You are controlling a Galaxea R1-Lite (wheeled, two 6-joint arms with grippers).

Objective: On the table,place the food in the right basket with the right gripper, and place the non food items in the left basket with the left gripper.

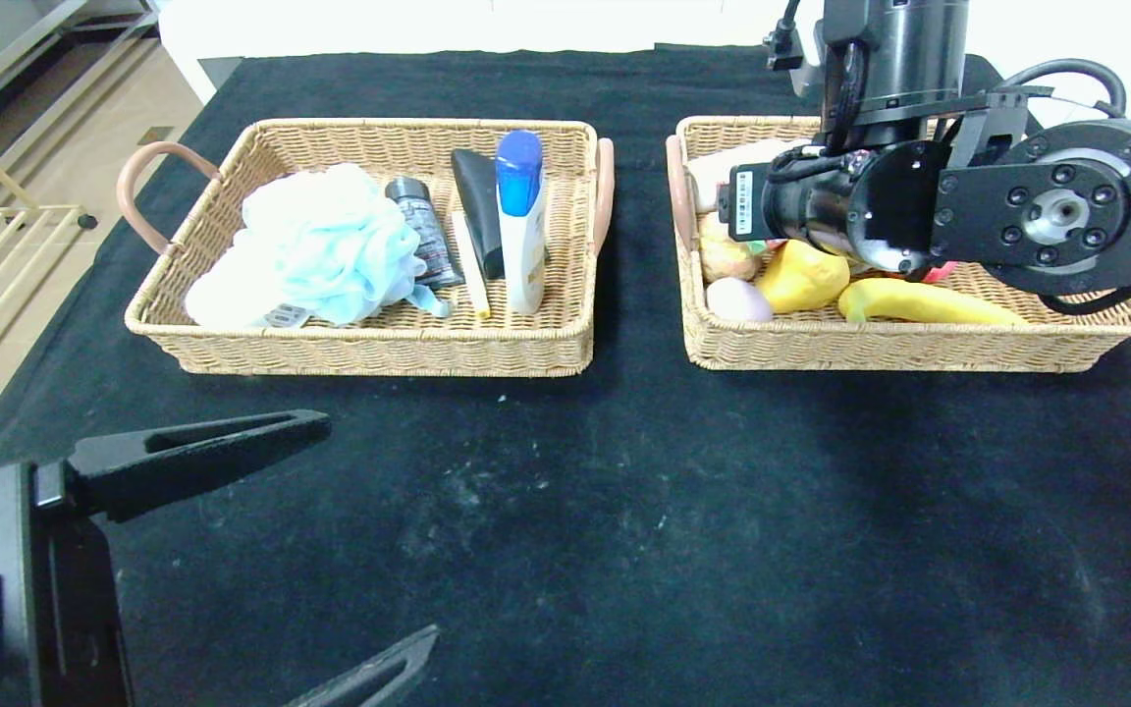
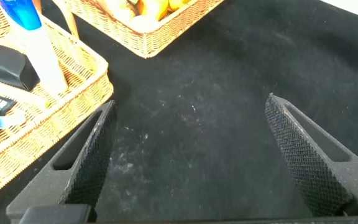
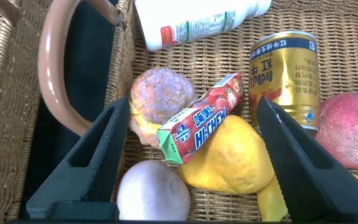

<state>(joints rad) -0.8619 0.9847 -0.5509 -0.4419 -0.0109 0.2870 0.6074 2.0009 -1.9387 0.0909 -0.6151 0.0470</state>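
Food is gathered in the right basket [image 1: 909, 344], where a red candy stick [image 3: 201, 118] lies across a lemon [image 3: 232, 155]. Above it the right gripper [image 3: 191, 155] is held with fingers spread, empty. The left gripper [image 2: 191, 155], also spread, is parked well above the black table [image 1: 624, 511].

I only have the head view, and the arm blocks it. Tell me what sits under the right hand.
Observer: The right hand is open, with a red candy packet between its fingers, resting on a yellow fruit.
Operator: Report what's behind that.
Observer: A gold can stands upright on the right basket floor, near a white bottle.
Operator: Check the left hand.
Observer: The left hand is open over bare black cloth, holding nothing.
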